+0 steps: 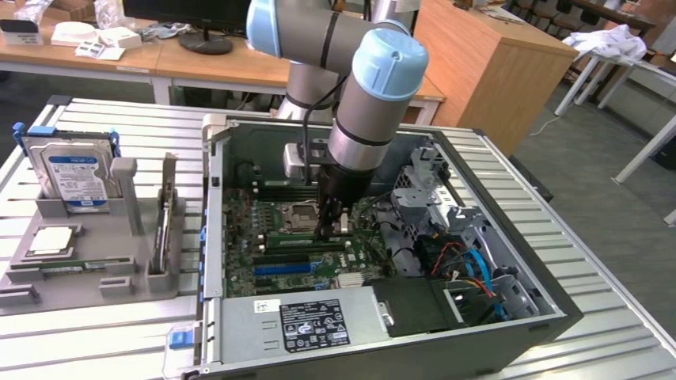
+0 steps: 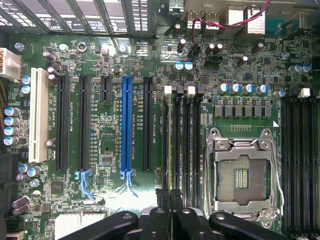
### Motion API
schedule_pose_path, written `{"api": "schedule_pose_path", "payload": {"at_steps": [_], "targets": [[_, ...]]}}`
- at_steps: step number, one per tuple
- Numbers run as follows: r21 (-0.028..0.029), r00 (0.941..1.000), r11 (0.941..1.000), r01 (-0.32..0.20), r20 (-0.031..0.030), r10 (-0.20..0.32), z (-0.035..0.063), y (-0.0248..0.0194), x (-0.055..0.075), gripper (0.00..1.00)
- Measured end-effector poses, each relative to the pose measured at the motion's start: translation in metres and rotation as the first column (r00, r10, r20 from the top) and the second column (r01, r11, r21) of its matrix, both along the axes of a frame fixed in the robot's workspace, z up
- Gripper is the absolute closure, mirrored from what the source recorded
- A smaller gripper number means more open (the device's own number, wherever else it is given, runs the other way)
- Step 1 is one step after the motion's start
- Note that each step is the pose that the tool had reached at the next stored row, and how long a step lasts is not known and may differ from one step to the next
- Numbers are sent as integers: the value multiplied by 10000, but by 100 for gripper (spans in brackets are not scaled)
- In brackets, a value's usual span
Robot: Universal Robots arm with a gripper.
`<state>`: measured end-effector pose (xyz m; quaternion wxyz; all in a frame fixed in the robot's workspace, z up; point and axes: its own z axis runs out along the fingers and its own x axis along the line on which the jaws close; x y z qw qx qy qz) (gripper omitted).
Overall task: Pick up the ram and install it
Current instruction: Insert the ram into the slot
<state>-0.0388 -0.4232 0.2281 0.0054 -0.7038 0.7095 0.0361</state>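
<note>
My gripper [image 1: 336, 228] is lowered into the open computer case [image 1: 549, 309], over the motherboard. Its black fingers [image 2: 164, 200] are shut together, their tips at the near end of the black memory slots [image 2: 186, 145] beside the empty CPU socket [image 2: 242, 172]. A thin green strip that looks like the ram [image 2: 175, 140] stands edge-up in one of those slots, running away from the fingertips. I cannot tell whether the fingers touch it. The same green strip [image 1: 301, 238] lies beside the gripper in the exterior view.
The blue expansion slot [image 2: 126, 125] and black card slots lie beside the memory slots. On the exterior view's left a grey tray [image 1: 95, 273] holds a hard drive [image 1: 72, 178], a CPU [image 1: 53, 241], another thin green stick [image 1: 74, 267] and an upright card [image 1: 165, 226]. Cables [image 1: 476, 265] fill the case's right side.
</note>
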Motion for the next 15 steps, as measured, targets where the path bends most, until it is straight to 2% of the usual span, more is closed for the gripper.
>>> {"api": "schedule_pose_path", "payload": {"at_steps": [15], "targets": [[2,10000,10000,-94,1,94,-4,0,0,88]]}}
